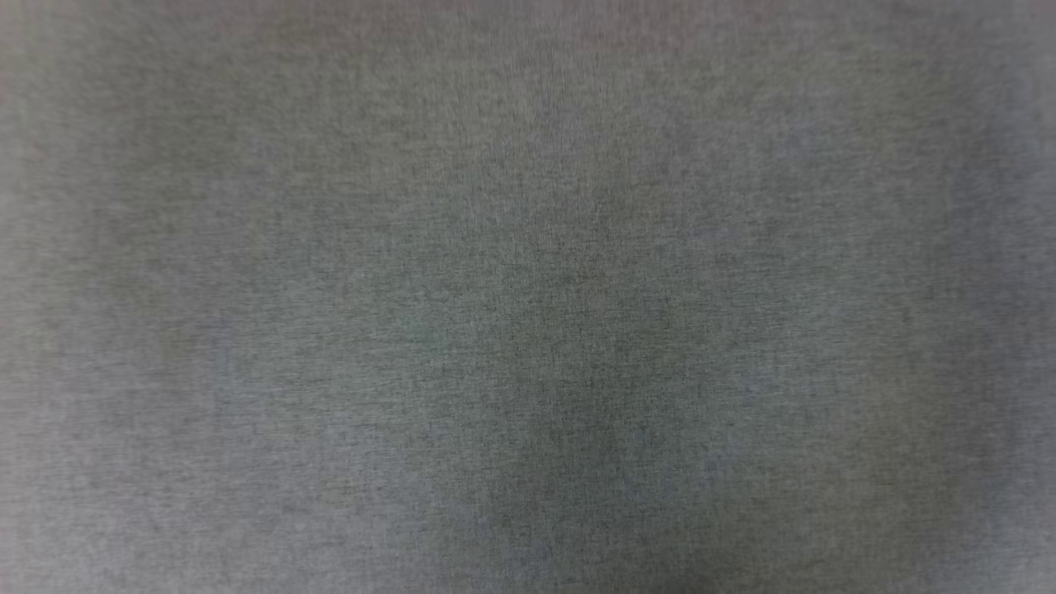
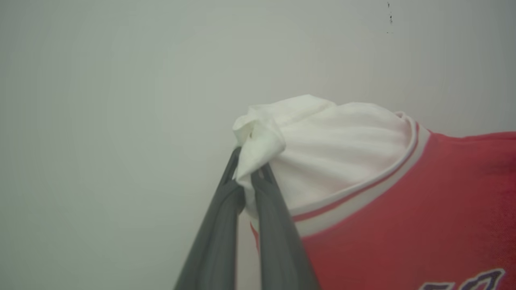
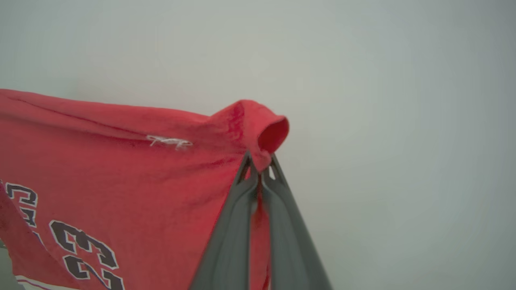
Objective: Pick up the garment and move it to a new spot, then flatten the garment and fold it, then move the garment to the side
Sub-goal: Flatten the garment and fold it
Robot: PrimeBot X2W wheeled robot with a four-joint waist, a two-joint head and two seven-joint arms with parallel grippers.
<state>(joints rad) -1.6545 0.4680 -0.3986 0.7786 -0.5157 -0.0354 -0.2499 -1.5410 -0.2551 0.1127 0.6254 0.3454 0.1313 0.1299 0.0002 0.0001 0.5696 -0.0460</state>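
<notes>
From the head view there is a grey, finely flecked surface (image 1: 528,297), blurred all over. The left gripper (image 2: 248,163) is pinched tight on a bunched white sleeve of the garment (image 2: 403,209). The right gripper (image 3: 260,167) nips a red fold of it. Behind both is a plain pale backdrop (image 2: 100,121); I cannot tell whether it is wall or tabletop.

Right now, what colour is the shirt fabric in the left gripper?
White sleeve, pinched by the left gripper; clearest in the left wrist view.

The garment (image 2: 403,209) is red, sleeve (image 2: 342,153) white, trim (image 2: 363,197) red-and-white striped (lettering (image 3: 84,241) dark, possibly purple, white-outlined).
</notes>
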